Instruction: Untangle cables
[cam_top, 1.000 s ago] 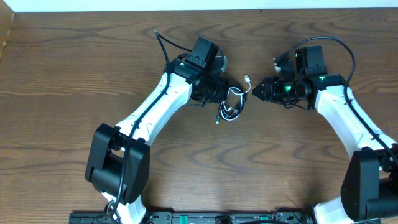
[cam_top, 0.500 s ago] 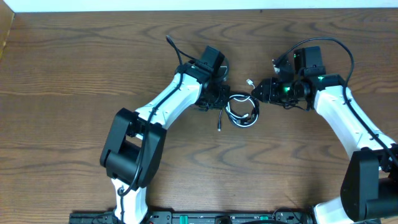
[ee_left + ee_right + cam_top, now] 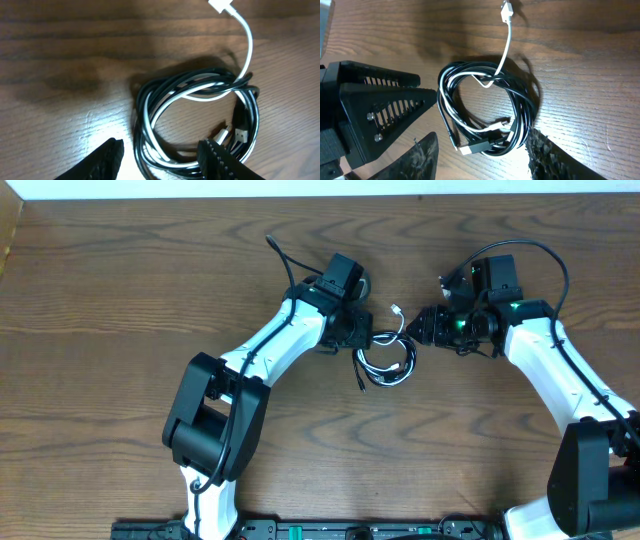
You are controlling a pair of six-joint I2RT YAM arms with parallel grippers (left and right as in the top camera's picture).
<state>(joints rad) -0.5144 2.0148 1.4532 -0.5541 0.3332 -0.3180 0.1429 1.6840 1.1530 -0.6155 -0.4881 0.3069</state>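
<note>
While the cables [image 3: 388, 365] lie coiled at the overhead frame's centre, the left gripper [image 3: 362, 340] and right gripper [image 3: 411, 328] flank them. Left wrist: jaws parted, straddling the coil's lower edge, clamping nothing. Right wrist: jaws wide apart, gripping nothing, coil mid-frame, white plug [image 3: 506, 10] top centre.

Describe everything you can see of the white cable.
The white cable is a thin, glossy, rubbery-looking cord lying flat on the wooden table, looped round inside a small coil and woven among the black cables. One end curves out of the coil to a small white plug; a second white plug lies within the loop.
</note>
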